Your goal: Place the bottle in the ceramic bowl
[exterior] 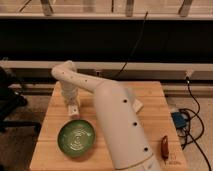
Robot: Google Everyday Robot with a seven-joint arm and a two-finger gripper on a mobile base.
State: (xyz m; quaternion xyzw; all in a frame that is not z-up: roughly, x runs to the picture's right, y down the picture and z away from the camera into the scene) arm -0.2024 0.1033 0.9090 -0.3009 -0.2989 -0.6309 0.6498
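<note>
On the left part of the wooden table (49,117) sits the ceramic bowl (60,138), green and with nothing in it. The gripper (73,106) hangs pointing down just beyond the bowl's far rim, a little left of the bowl's centre. A small pale piece at its tip is probably the bottle (73,112), standing about upright; I cannot tell whether the gripper is clamped on it or only around it. So the bowl lies toward the near side from the bottle, close by. Further right, past the arm (117,125), lie a white block (136,105) and a reddish object (163,147).
</note>
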